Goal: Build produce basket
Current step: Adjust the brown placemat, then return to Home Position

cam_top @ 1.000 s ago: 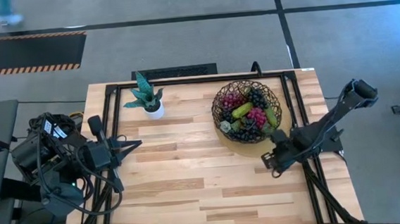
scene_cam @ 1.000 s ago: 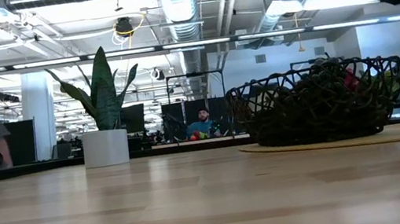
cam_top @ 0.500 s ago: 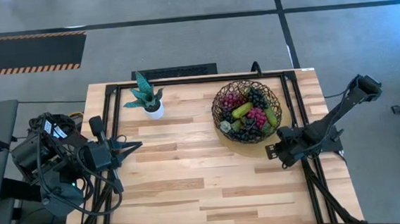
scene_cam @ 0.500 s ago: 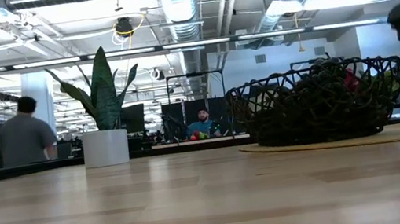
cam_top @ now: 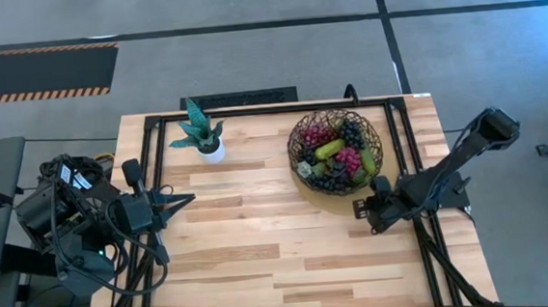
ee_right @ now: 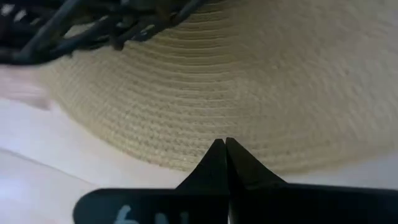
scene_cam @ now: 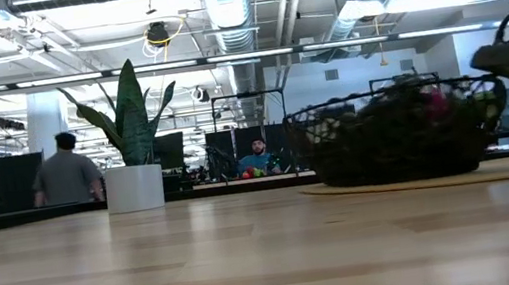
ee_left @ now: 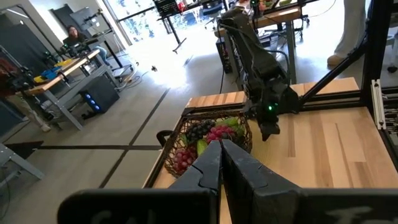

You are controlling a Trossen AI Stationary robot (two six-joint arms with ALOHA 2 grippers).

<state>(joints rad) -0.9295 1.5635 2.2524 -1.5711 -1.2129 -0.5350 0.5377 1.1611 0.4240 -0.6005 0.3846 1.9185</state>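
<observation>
We find the filled basket (cam_top: 336, 151) near the bench's (cam_top: 261, 251) far right corner; the right pincer (cam_top: 360, 208) is closed, empty, beside it; the left pincer (cam_top: 190, 196) is closed at the left edge.

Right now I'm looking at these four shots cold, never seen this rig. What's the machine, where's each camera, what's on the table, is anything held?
It is a two-armed robot at a wooden table. One camera looks straight down, one sits at table-top height, and one rides on each wrist.

On the table: a dark wire basket full of toy produce such as grape bunches and a cucumber, sitting on a flat tan woven disc, plus a small potted plant.

The left claw is parked at the table's left edge, shut and empty. The right claw is low beside the basket, shut, its tips at the disc's edge. Nothing is held. People show in the room behind.
</observation>
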